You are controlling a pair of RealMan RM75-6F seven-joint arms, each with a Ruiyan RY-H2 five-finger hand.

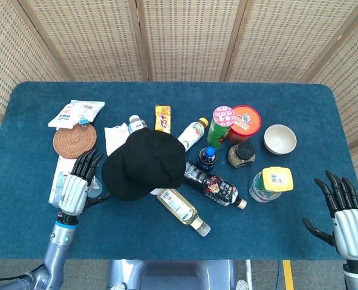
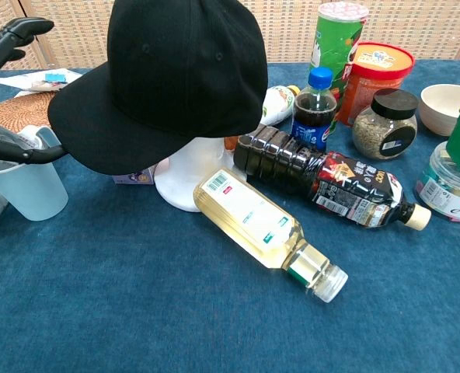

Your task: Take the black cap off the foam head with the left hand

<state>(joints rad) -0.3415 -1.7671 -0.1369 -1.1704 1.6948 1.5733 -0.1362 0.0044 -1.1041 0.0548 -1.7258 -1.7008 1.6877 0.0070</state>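
— Right, we've got the left hand (image 1: 76, 187) just left of the black cap (image 1: 144, 164), fingers apart and holding nothing, hovering over the pale plastic cup (image 2: 24, 183).

— And the cap sits on the foam head (image 2: 189, 177) mid-table, brim pointing near-left toward us. Where do we grab?

— We'd say the brim edge: it's the closest part, and we can pinch it thumb under, fingers over.

— Then lift straight up, we reckon, not sideways. The oil bottle (image 2: 266, 231) lies touching the head's base, so a drag could topple things.

— Agreed. The right hand (image 1: 347, 217) is parked at the near right, fingers spread, empty, well apart from everything.
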